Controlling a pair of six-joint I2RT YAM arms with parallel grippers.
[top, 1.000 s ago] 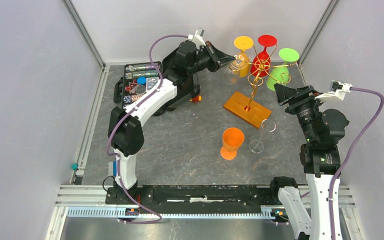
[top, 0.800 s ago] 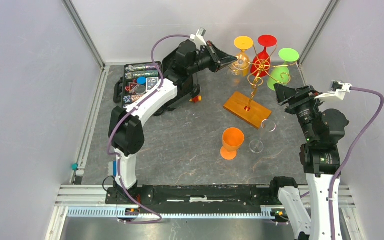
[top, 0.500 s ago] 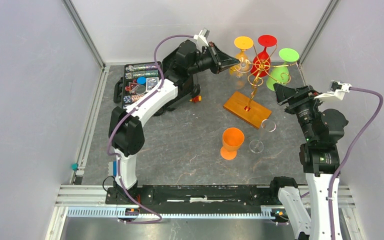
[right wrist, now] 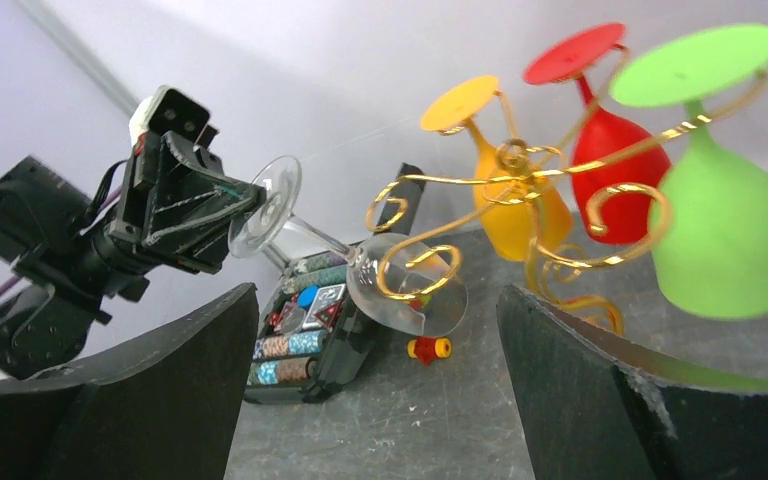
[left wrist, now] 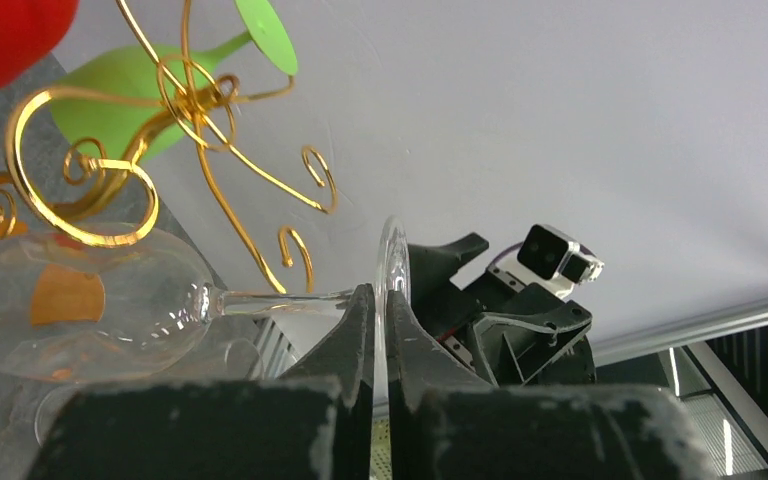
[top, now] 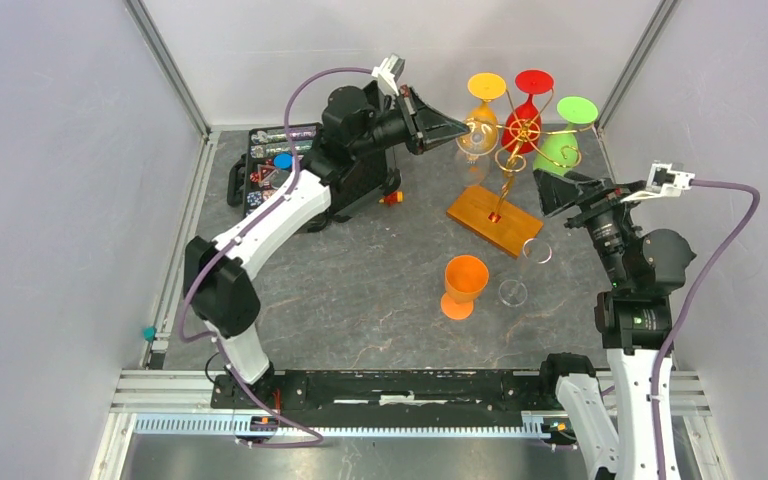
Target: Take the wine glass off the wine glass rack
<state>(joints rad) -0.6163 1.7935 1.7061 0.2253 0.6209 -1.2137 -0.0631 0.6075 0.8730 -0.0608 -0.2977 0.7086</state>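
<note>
Clear stemmed wine glass (left wrist: 110, 310), foot clenched in left pincer (left wrist: 380, 295), drawn back from thin gold wire rack (top: 495, 218); right pincer (top: 552, 193) newly spread, empty; removal nearly complete.

We see the wine glass rack (top: 495, 220) standing far right on the desk (top: 360, 290), and three glasses (top: 534, 82) hang upside down at its back side. Just left of its top the wine glass (top: 476, 138) hangs upside down, its foot between the fingers of the left tool (top: 457, 127). The right tool (top: 543, 190) hangs right of the rack, apart from it. Before the rack stands a goblet (top: 463, 280). Right of it is a second glass (top: 513, 292). The case (top: 280, 165) lies far left.
</note>
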